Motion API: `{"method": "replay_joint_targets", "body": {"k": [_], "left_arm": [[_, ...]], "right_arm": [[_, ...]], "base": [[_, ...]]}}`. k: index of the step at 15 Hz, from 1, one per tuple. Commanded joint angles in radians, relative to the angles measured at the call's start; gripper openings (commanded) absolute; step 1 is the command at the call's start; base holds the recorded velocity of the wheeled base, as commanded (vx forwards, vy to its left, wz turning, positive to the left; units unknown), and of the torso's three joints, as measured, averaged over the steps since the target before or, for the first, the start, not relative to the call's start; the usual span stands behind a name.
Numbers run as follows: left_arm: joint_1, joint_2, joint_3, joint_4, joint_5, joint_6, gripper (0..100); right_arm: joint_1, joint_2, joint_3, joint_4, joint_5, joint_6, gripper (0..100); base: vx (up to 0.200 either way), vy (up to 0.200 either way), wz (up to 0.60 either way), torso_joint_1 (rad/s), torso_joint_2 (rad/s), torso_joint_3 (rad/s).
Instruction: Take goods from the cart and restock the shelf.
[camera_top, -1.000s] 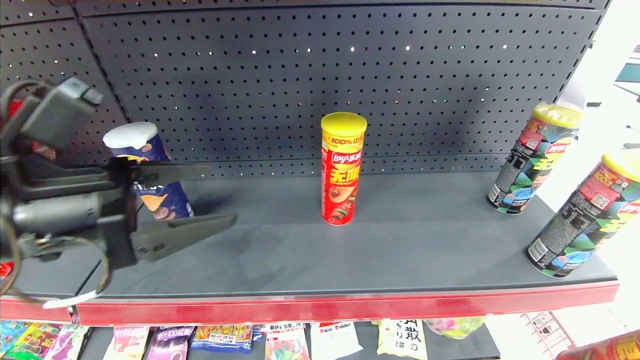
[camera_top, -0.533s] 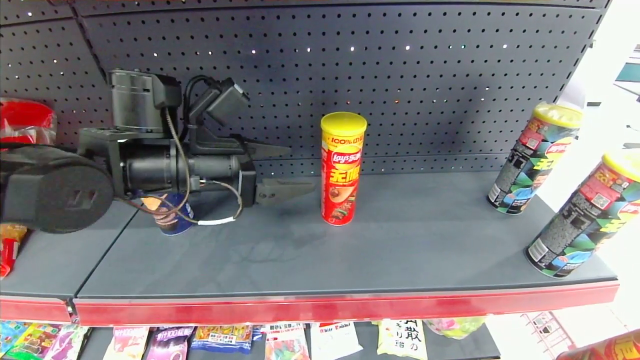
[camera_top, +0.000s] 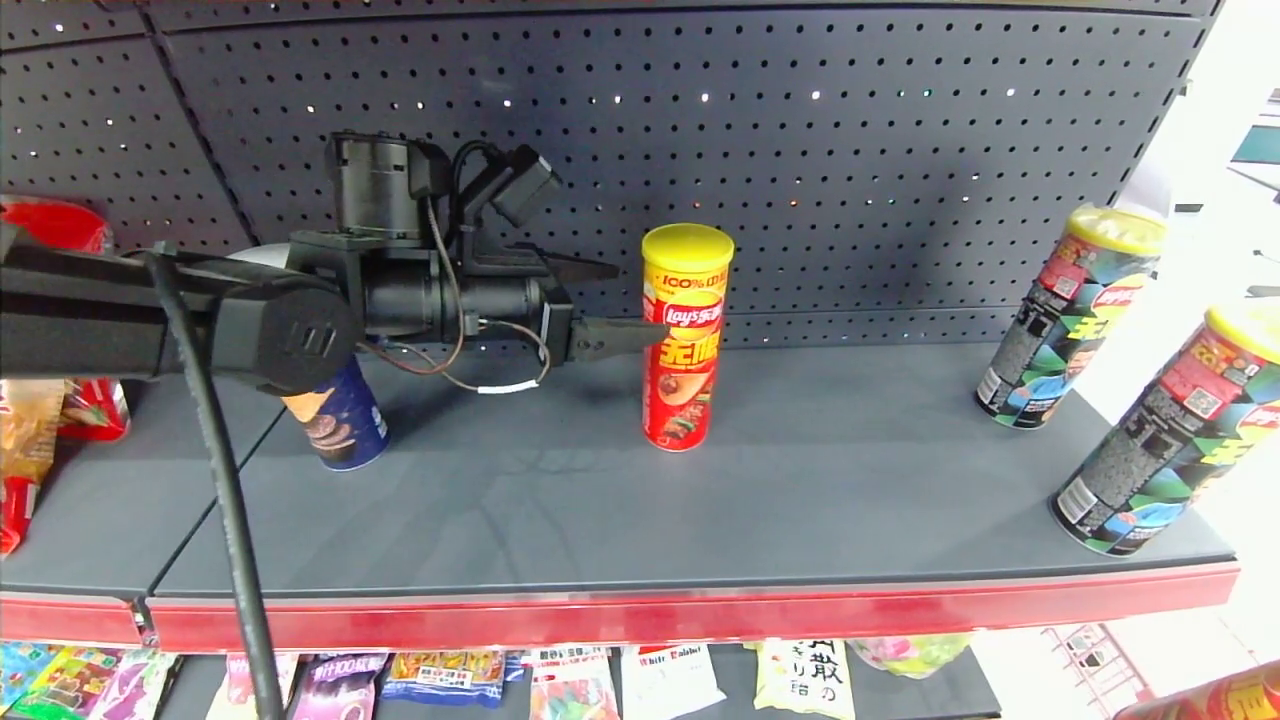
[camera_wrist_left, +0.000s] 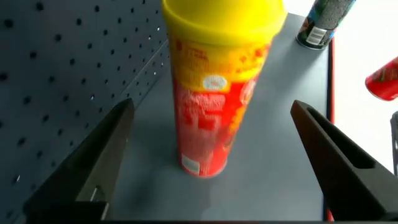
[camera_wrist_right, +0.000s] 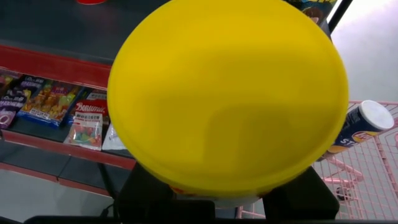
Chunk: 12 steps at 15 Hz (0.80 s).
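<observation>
Near the shelf's back edge, I am holding my left gripper wide beside the red can, judging it light, slick, best gripped mid-body.

The shelf is dark grey with a glossy red front edge. The pegboard behind it is the same dark grey, dotted with even rows of small holes. The middle can is bright red with yellow print and a plain yellow lid. The blue can is deep blue with pictures of golden crisps and a white lid. The far patterned can and the near patterned can both carry a black speckled ground broken by teal, green and blue angular patches, with red labels and yellow lids. The left hand is matt black. The held can, in the black right hand, shows a plain yellow lid. The cart is pink wire.
</observation>
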Motion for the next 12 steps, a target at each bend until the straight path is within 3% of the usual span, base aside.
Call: {"method": "replay_joint_targets", "body": {"k": [1,9,10,12], "left_arm": [[-0.015,0.042,-0.037,0.001,0.001,-0.002,100],[-0.054,0.146,-0.169,0.002,0.034,-0.010,100],[-0.066,0.150,-0.179,0.002,0.043,-0.021,100],[-0.090,0.160,-0.205,0.001,0.067,-0.086,100]], "right_arm": [[0.000,0.000,0.002,0.000,0.000,-0.001,0],[0.000,0.000,0.005,0.000,-0.001,0.006,0],[0.000,0.000,0.003,0.000,-0.001,0.006,0],[0.000,0.000,0.005,0.000,-0.003,0.007,0]], "base": [[0.000,0.000,0.00,0.000,0.00,0.000],[0.000,0.000,0.00,0.000,0.00,0.000],[0.000,0.000,0.00,0.000,0.00,0.000],[0.000,0.000,0.00,0.000,0.00,0.000]]}}
